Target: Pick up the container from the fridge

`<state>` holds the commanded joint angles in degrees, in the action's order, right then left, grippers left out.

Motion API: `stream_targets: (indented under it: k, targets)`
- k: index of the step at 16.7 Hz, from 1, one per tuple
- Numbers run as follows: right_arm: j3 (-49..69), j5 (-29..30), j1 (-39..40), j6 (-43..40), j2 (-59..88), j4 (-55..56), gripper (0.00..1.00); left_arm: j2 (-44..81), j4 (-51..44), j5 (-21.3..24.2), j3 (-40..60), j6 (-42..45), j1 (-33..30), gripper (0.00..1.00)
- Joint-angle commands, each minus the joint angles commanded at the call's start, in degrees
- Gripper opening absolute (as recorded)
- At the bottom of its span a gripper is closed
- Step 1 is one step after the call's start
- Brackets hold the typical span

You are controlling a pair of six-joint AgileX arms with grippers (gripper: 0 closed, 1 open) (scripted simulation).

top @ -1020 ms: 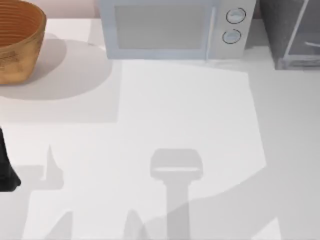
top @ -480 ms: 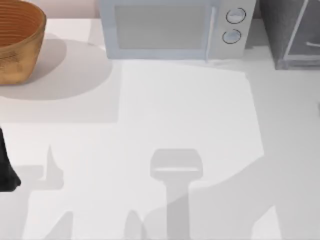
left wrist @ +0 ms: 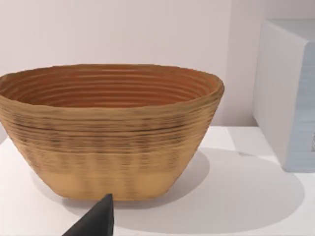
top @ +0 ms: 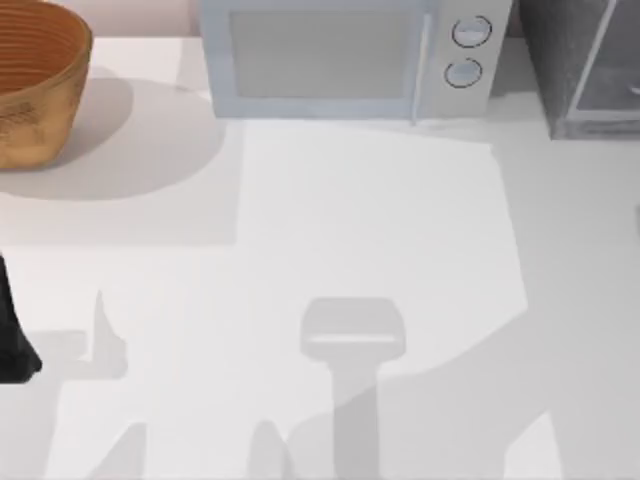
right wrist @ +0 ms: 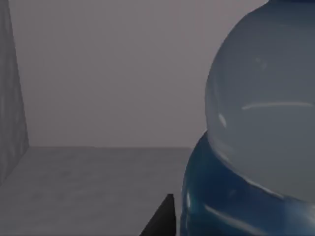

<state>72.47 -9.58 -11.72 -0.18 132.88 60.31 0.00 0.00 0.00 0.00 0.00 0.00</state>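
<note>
The container (right wrist: pixel 261 113) looms very close in the right wrist view, a pale translucent bottle body with a deep-blue label band (right wrist: pixel 216 206) below it. It stands on the grey floor inside the fridge (right wrist: pixel 88 187), with grey walls behind and beside it. A dark tip of my right gripper (right wrist: pixel 162 221) lies right beside the blue band. From above, the fridge (top: pixel 560 60) is a dark grey box with a pale frame at the table's back right corner. My left arm (top: pixel 12 340) rests at the table's left edge, and its gripper (left wrist: pixel 96 221) faces the basket.
A large woven brown basket (top: pixel 35 85) stands at the back left. The white microwave (top: pixel 340 60) with two round dials fills the back middle, next to the fridge. Arm shadows fall across the white table (top: pixel 350 220).
The shadow at the table's front right has shifted and grown. A pale streak inside the fridge has slid toward the right edge. The left arm has stayed still.
</note>
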Motion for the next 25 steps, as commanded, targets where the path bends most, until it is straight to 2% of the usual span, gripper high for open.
stream_targets:
  k: [4, 5, 14, 21, 25]
  targets:
    - [0.0, 0.0, 0.0, 0.0, 0.0, 0.0, 0.02, 0.0, 0.0, 0.0, 0.0, 0.0, 0.0, 1.00]
    - [0.0, 0.0, 0.0, 0.0, 0.0, 0.0, 0.00, 0.0, 0.0, 0.0, 0.0, 0.0, 0.0, 1.00]
    - [0.0, 0.0, -0.2, 0.1, -0.3, -0.2, 0.00, 0.0, 0.0, 0.0, 0.0, 0.0, 0.0, 1.00]
    - [1.3, -0.1, -0.2, 0.2, -6.9, -8.2, 0.00, 0.0, 0.0, 0.0, 0.0, 0.0, 0.0, 1.00]
    - [1.4, -0.1, -0.2, 0.2, -7.4, -8.8, 0.00, 0.0, 0.0, 0.0, 0.0, 0.0, 0.0, 1.00]
